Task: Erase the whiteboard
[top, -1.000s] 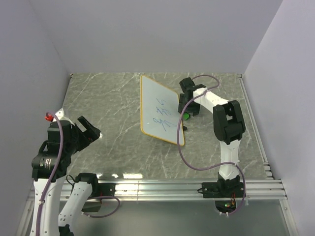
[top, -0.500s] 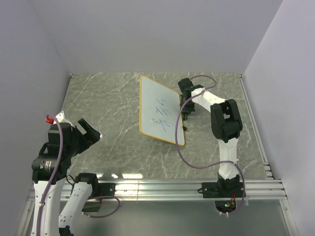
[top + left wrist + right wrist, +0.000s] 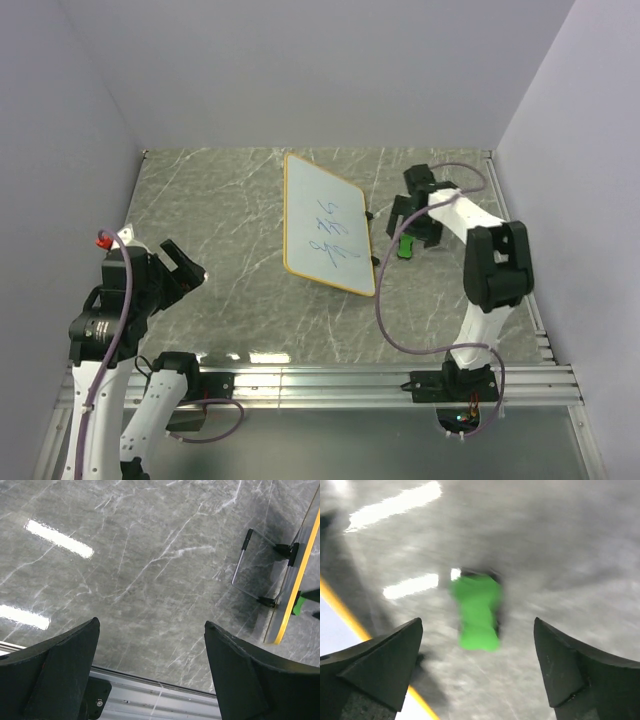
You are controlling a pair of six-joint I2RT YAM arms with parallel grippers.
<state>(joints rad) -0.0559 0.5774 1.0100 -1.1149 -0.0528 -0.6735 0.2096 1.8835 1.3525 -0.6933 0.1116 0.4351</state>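
Note:
The whiteboard (image 3: 325,234), white with an orange-tan rim and blue scribbles, stands tilted on a wire stand mid-table. Its yellow edge (image 3: 291,597) and wire stand (image 3: 250,565) show in the left wrist view, and its rim (image 3: 340,611) shows in the right wrist view. A small green eraser (image 3: 405,247) lies on the table right of the board. My right gripper (image 3: 412,226) hovers open just above it; the eraser (image 3: 476,612) lies blurred between and ahead of the jaws, untouched. My left gripper (image 3: 178,262) is open and empty at the near left, over bare table.
Grey marble tabletop (image 3: 220,220) with pale walls on three sides. A metal rail (image 3: 350,380) runs along the near edge and shows in the left wrist view (image 3: 150,700). The right arm's purple cable (image 3: 385,320) loops over the table near the board's right corner.
My right gripper has moved right, away from the board's right edge, and now sits over the green eraser. The view is motion-blurred. The left arm has barely shifted.

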